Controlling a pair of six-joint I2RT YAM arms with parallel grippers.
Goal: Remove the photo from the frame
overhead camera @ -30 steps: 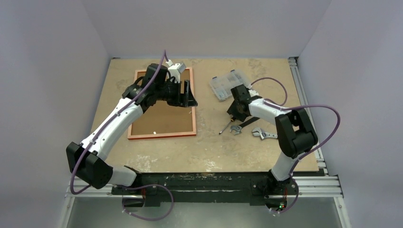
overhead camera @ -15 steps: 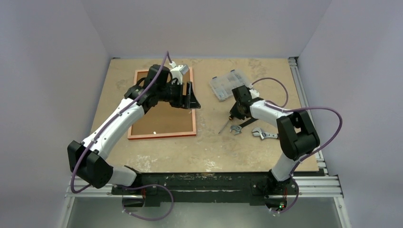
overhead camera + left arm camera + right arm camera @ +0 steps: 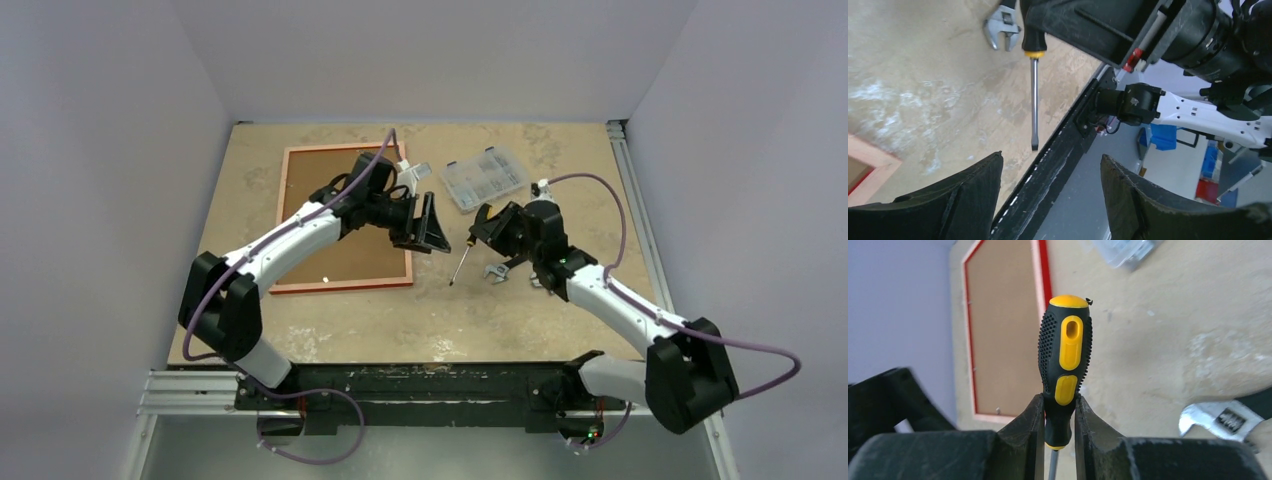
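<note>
Tightly pinched screwdriver (image 3: pixel 1065 360), right gripper (image 3: pixel 1058 415), frame (image 3: pixel 340 286) face-down

You're working in a robotics lab test cell: plain white walls (image 3: pixel 430 60) box in a chipboard table (image 3: pixel 450 320) on aluminium rails (image 3: pixel 640 205), with a parts organiser (image 3: pixel 485 178) at one o'clock and a screwdriver (image 3: pixel 459 265) and wrench (image 3: pixel 497 272) near three o'clock.

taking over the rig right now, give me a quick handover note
Left gripper: open, empty, hovering just past the frame's right edge.
Right gripper: shut on the screwdriver, held off the table.
Frame: lying back up on the left half of the table, photo in it, brown board showing.
Done: screwdriver in hand.
Left: free the backing, take the photo out.
</note>
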